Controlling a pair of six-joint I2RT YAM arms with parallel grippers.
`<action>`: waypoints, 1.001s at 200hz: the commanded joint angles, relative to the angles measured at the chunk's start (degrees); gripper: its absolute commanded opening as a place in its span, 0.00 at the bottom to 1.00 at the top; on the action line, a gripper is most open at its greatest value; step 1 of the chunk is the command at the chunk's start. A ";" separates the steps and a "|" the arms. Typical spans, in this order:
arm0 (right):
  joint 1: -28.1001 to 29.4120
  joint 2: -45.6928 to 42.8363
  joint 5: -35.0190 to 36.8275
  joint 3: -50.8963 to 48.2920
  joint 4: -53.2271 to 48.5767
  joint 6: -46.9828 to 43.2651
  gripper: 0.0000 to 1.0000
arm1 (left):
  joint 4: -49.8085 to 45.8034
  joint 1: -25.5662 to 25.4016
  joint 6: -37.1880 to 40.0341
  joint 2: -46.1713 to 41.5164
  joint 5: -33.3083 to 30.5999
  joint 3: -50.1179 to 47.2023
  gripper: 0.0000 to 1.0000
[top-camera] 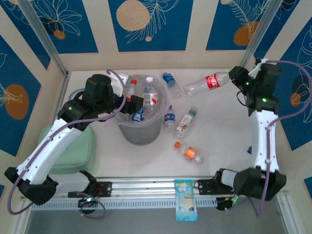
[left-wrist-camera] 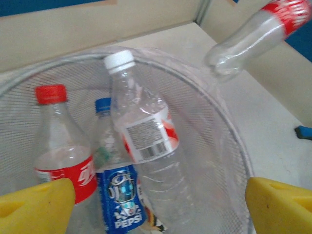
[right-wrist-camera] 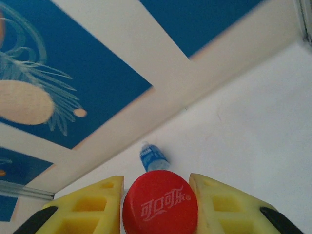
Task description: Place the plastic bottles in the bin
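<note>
A: Quick, where's the L gripper (top-camera: 138, 103)?
B: Right over the bin (top-camera: 144, 140). Its fingers (left-wrist-camera: 36, 204) are spread wide w/ nothing btwn them. The wrist cam looks down into the bin.
A: What's in it?
B: 3 bottles, standing-ish. There's a red-cap Coke bottle (left-wrist-camera: 61, 161) on the bin's left side. A Pepsi bottle (left-wrist-camera: 117, 192) w/ blue cap is in the middle. A white-cap bottle (left-wrist-camera: 146, 141) leans across the Pepsi one.
A: R gripper (right-wrist-camera: 160, 204)?
B: Well right of the bin and a bit beyond it. It's pinched tight on the cap end of a big Coke bottle (top-camera: 207, 83); the red cap sits btwn the yellow pads (right-wrist-camera: 92, 204). The bottle sticks out roughly level toward the bin, its base short of the rim.
A: Loose ones on the table (top-camera: 229, 146)?
B: 4 I can count:
- a small blue bottle (top-camera: 169, 79) just behind the bin's right edge
- a blue-label bottle (top-camera: 169, 118) just beside the bin's right wall
- a green-cap bottle (top-camera: 185, 122) next out to the right
- an orange-cap bottle (top-camera: 190, 154) lying near-right of the bin, apart from the others
A: Other stuff?
B: There's a pale green pad (top-camera: 73, 148) left of the bin, under the L arm. A blue-white packet (top-camera: 186, 200) sits well nearer than the bin, by the arm bases.
</note>
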 commanded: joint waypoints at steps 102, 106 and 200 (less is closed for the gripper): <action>29.46 -1.98 -7.91 17.42 -2.04 -18.64 0.00 | -3.06 15.09 -1.91 -6.61 -3.11 -12.58 0.80; 30.56 -1.30 -7.56 17.90 -2.40 -19.21 0.00 | -2.78 15.05 -2.15 -6.69 -2.78 -13.11 0.79; 46.96 15.81 0.83 25.58 -9.71 -32.88 0.00 | 0.32 15.03 -5.56 -7.93 1.98 -17.58 0.69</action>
